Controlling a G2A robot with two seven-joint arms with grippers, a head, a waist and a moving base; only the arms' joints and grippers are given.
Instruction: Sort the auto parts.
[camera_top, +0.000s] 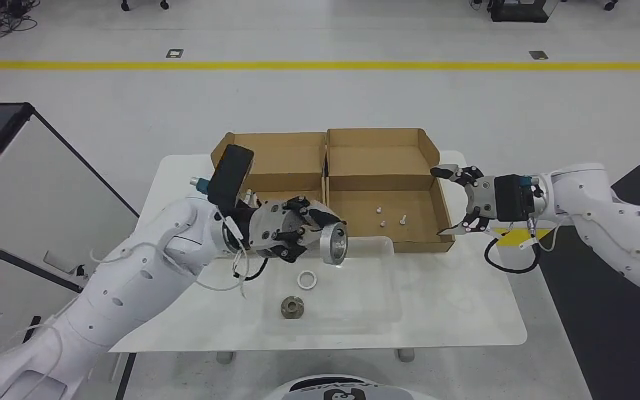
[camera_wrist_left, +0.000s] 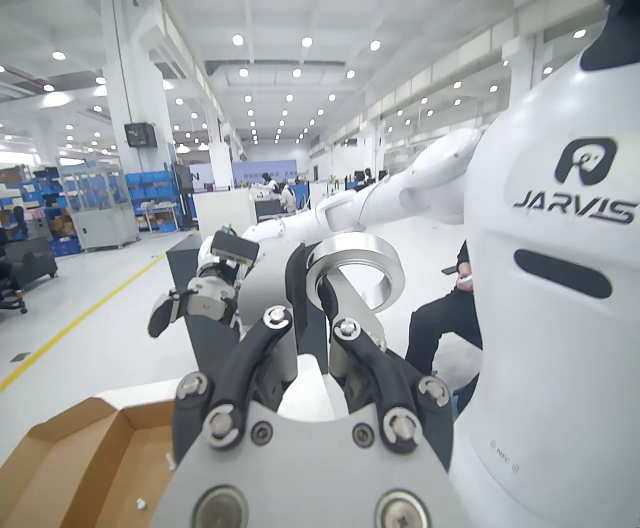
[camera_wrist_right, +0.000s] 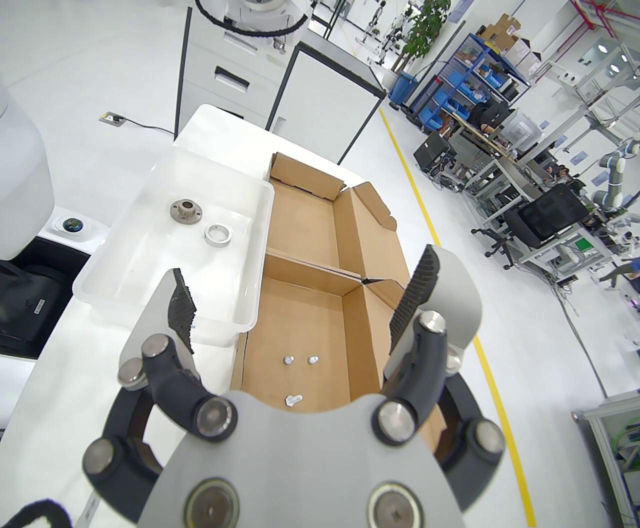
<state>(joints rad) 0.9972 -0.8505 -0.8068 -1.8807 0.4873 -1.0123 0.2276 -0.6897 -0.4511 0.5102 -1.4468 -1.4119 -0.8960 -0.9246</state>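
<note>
Left gripper (camera_wrist_left: 311, 282) pinching polished metal ring (camera_wrist_left: 350, 244), right gripper (camera_wrist_right: 302, 272) spread

Open-topped brown cardboard two-compartment box (camera_top: 380, 160): walls and centre divider barring sideways entry, three small silver bolts (camera_top: 381, 211) on right floor. Above its front wall, left gripper (camera_top: 322, 236) clamping large steel ring (camera_top: 335, 243); at its right wall, right gripper (camera_top: 442, 202), spread.

Gripped a silver metal ring (camera_wrist_left: 360, 247) in the left black-fingered tool (camera_wrist_left: 314, 282), elbow bent; held the right tool (camera_wrist_right: 302, 272) with fingers spread wide.
</note>
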